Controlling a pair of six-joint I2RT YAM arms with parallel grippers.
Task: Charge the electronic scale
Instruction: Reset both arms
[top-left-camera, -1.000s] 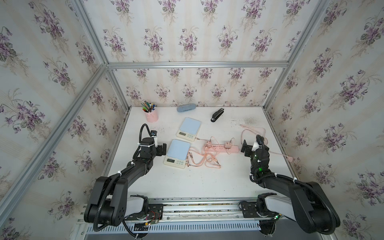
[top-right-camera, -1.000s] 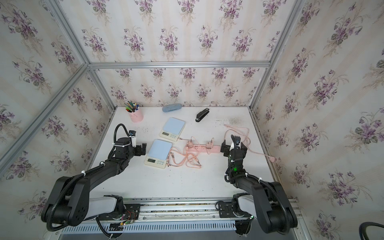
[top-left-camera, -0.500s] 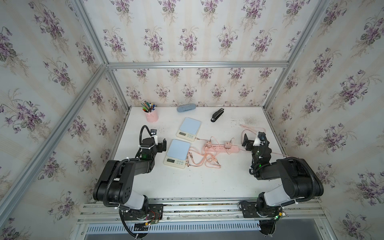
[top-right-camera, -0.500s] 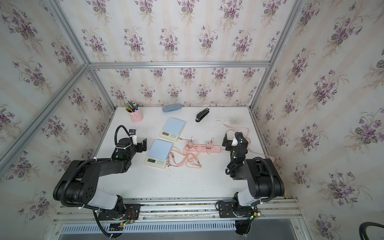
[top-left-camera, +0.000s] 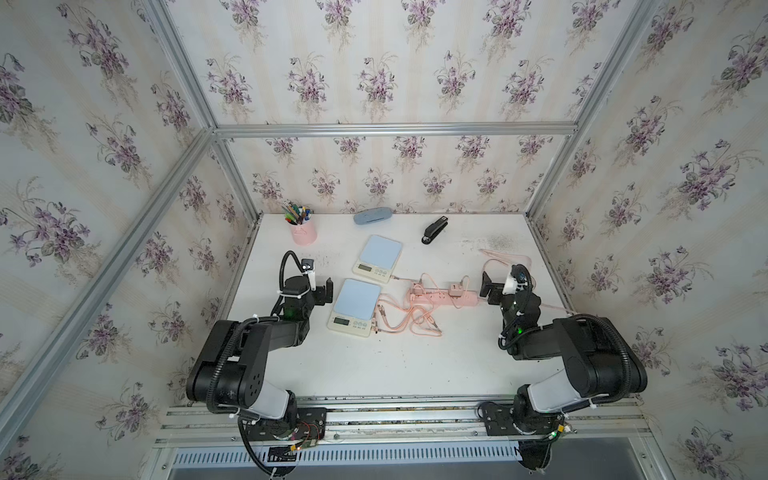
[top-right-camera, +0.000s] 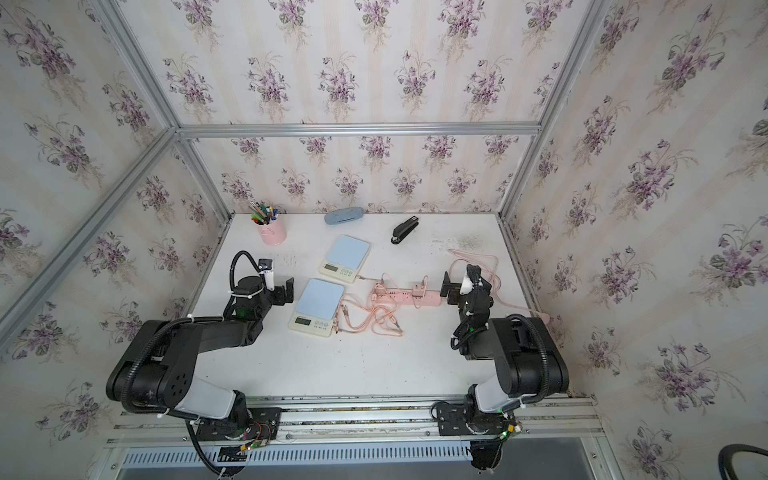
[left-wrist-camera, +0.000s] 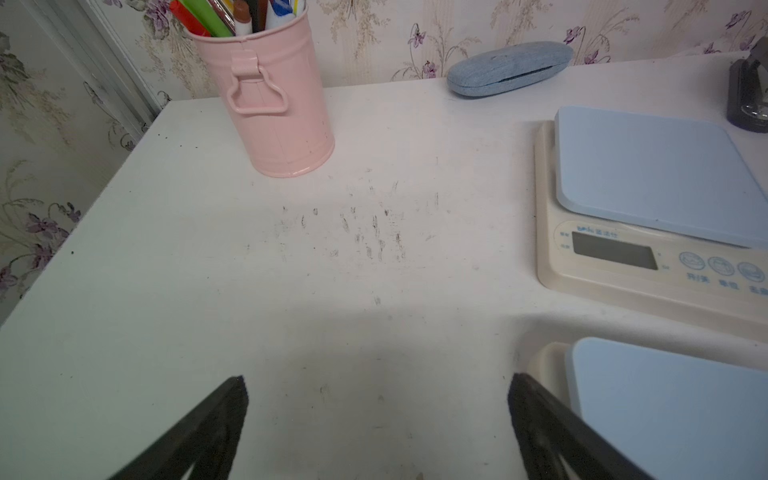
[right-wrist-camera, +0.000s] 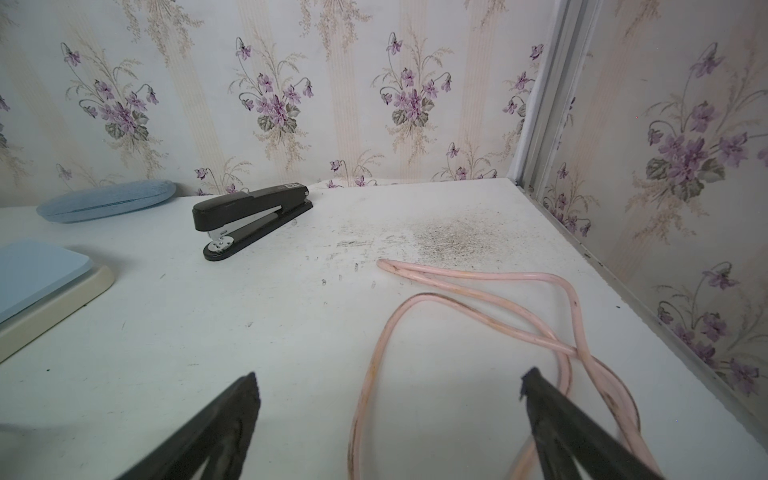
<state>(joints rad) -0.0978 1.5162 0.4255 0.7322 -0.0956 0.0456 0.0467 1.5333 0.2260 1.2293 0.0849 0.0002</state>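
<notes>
We see the left arm folded low over the white table, its elbow back near the front rail and its forearm reaching forward. The left gripper hangs just left of the near scale, jaws spread wide and holding nothing; in the left wrist view its black fingers frame bare, scuffed tabletop. The right arm mirrors that pose. The right gripper sits just beyond the right end of the power strip, also wide open and empty, and in its wrist view the right gripper stands above a loop of glossy pink cord. Both scales are flat cream plastic boxes with smooth pale-blue square plates and a small grey display; the near scale lies at mid-table, and the far scale lies just behind it. Thin pink charging cables lie tangled between the near scale and the long pink strip, their ends beside the scale's right edge; we cannot tell whether one is plugged in. Along the rear wall stand a pink metal pen cup, a blue fabric-textured oval glasses case and a black stapler
</notes>
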